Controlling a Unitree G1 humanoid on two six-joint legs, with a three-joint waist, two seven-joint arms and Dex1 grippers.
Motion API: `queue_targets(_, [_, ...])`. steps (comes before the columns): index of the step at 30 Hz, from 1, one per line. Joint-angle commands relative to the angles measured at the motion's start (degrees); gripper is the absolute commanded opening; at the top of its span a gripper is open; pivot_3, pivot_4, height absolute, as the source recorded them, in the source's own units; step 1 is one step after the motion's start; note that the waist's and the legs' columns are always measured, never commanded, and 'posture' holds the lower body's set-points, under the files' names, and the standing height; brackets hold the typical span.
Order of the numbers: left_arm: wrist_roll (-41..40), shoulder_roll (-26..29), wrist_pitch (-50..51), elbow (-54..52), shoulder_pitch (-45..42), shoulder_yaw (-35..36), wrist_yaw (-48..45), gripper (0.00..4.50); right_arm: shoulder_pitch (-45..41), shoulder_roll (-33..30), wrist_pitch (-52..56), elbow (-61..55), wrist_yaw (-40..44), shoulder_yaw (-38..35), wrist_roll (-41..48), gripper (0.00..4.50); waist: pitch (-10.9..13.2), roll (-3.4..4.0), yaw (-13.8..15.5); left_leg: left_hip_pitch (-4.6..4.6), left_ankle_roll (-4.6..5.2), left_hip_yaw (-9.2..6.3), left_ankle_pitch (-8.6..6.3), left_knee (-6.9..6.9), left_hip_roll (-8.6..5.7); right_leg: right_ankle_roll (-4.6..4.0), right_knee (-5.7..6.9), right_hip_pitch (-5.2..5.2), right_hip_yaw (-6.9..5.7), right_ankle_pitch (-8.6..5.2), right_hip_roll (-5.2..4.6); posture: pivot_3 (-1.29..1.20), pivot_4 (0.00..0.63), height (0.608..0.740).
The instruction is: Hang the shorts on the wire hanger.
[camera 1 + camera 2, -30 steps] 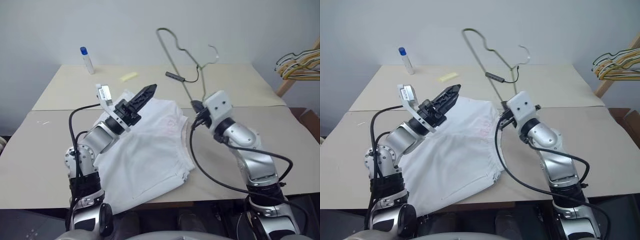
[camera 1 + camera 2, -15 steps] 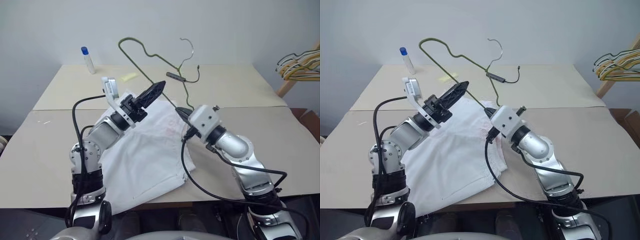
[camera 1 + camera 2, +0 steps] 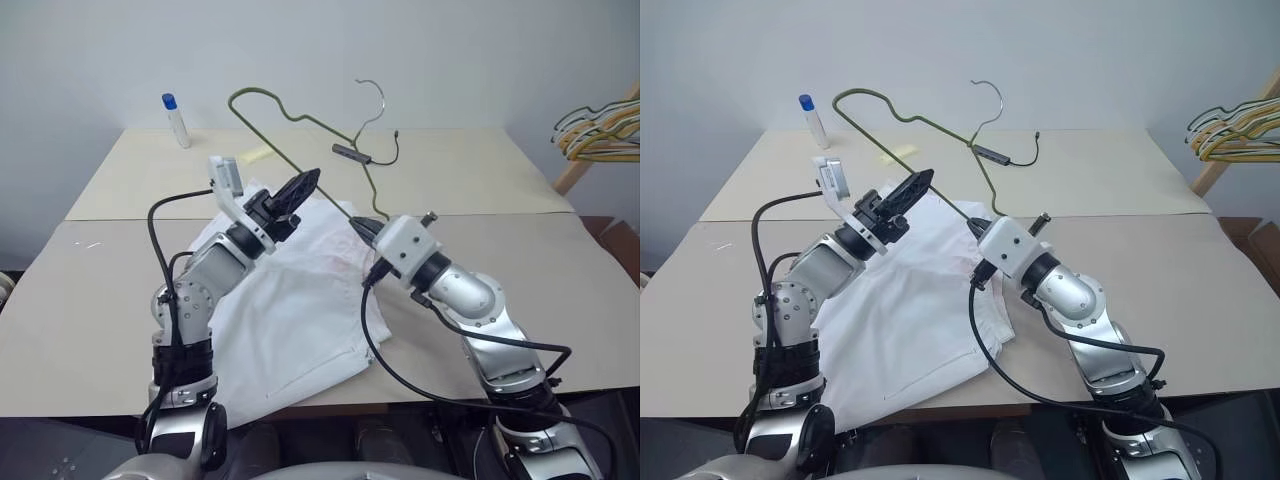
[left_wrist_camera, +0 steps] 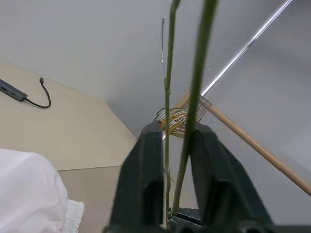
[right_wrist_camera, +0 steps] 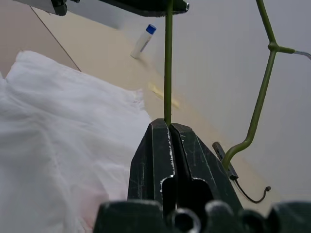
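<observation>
Overall, head views: one wire hanger [image 3: 300, 118], olive with silvery hook, held aloft over the table [image 3: 480, 170]; one pair of white shorts [image 3: 300, 300] lying flat toward the table's near edge. One blue-capped bottle [image 3: 175, 118] near the far left corner; one yellow slip [image 3: 256, 154]; one dark adapter with cable [image 3: 352, 153]. One bunch of hangers [image 3: 600, 130] beyond the right edge. No legible writing.

Left wrist view: left gripper [image 4: 176, 133], fingers parted, the hanger wire between them.

Right wrist view: right gripper [image 5: 169, 127], fingers clamped tight on one wire strand.
</observation>
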Motion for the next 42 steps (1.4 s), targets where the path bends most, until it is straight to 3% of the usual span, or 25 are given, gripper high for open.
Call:
queue_targets(1, [1.66, -0.27, -1.7, -1.76, -0.8, -0.76, -0.57, 0.04, -0.26, 0.16, -2.06, -2.47, 0.45, -0.45, -0.11, 0.0, 0.0, 0.0, 0.0, 0.0, 0.0, 0.0, 0.0, 0.0, 0.0, 0.0, 0.0, 0.0, 0.0, 0.0, 0.0, -0.02, 0.0, 0.74])
queue_targets(4, [2.45, -0.39, -2.09, -2.03, -0.58, -1.26, -0.7, 0.04, -0.22, -0.22, -2.46, -2.4, 0.75, 0.04, -0.87, 0.0, 0.0, 0.0, -0.02, 0.01, 0.0, 0.0, 0.0, 0.0, 0.0, 0.0, 0.0, 0.01, 0.0, 0.0, 0.0, -0.02, 0.0, 0.74])
queue_targets(7, [5.76, 0.79, -2.78, -2.75, -0.49, -3.13, -1.81, 0.0, -0.31, -0.64, -3.77, -2.1, 1.09, 0.38, -1.99, 0.76, 0.0, 0.0, -0.02, 0.01, 0.0, 0.0, 0.0, 0.0, 0.0, 0.0, 0.0, 0.01, 0.0, 0.0, 0.0, -0.02, 0.0, 0.74])
queue_targets(13, [9.47, 2.54, -5.13, -3.26, -0.14, -4.36, -6.5, 0.0, 0.81, -1.98, -5.19, -3.07, 5.41, -0.8, 1.25, 2.84, 0.0, 0.0, -0.04, 0.0, 0.0, 0.01, 0.0, 0.0, 0.0, 0.0, -0.02, 0.01, 0.0, 0.0, 0.0, -0.02, 0.0, 0.74])
queue_targets(17, [7.66, 7.37, -4.89, -3.76, 0.46, -1.99, -14.39, 0.0, 1.7, -4.62, 7.82, -6.59, 12.85, -8.67, 16.97, 4.17, 0.01, 0.0, -0.11, -0.01, 0.0, -0.01, 0.0, 0.0, 0.01, 0.0, -0.05, 0.03, -0.02, 0.0, 0.01, -0.02, 0.0, 0.74])
queue_targets(19, [5.02, 11.54, -3.91, -4.39, 1.24, -0.21, -21.09, 0.0, -0.34, -5.61, 20.7, -6.1, 14.68, -15.5, 29.94, 4.17, 0.01, 0.01, -0.42, 0.03, 0.0, -0.01, 0.0, 0.0, 0.02, 0.0, -0.05, 0.05, -0.01, 0.01, 0.01, -0.01, 0.0, 0.74])
queue_targets(23, [1.31, 18.94, -3.09, -4.52, 2.97, 2.13, -33.59, 0.0, -3.65, -10.55, 36.64, -2.06, 18.72, -24.44, 47.37, 4.17, 0.04, 0.06, -0.29, 0.08, 0.01, -0.02, 0.0, -0.01, 0.07, -0.04, -0.04, 0.08, -0.06, 0.01, 0.05, -0.01, 0.0, 0.74])
queue_targets(28, [-6.58, 23.84, 0.07, -0.79, 2.02, 6.32, -44.33, 0.0, -4.56, -19.48, 48.17, 6.15, 32.92, -24.35, 59.75, 4.17, 0.06, 0.06, -0.1, -0.01, 0.02, 0.01, -0.01, -0.01, 0.07, -0.02, -0.2, 0.11, -0.12, 0.0, 0.02, -0.02, 0.0, 0.74])
queue_targets(33, [-9.7, 23.38, 1.57, 1.4, -0.47, 6.82, -45.68, 0.0, -8.24, -19.68, 49.41, 9.32, 40.56, -16.67, 60.62, 4.17, 0.07, 0.05, -0.47, 0.04, 0.05, 0.03, -0.02, -0.01, 0.11, 0.03, -0.17, 0.11, -0.09, -0.01, 0.07, -0.02, 0.0, 0.74])
queue_targets(42, [-7.63, 22.02, 0.98, -1.07, -0.16, 4.1, -46.25, 0.0, -16.36, -14.75, 52.19, 10.97, 37.44, -10.59, 60.41, 4.17, 0.07, 0.05, -0.21, -0.15, 0.05, -0.03, -0.02, 0.0, 0.11, 0.04, -0.19, -0.01, -0.1, 0.01, 0.06, -0.01, 0.0, 0.74])
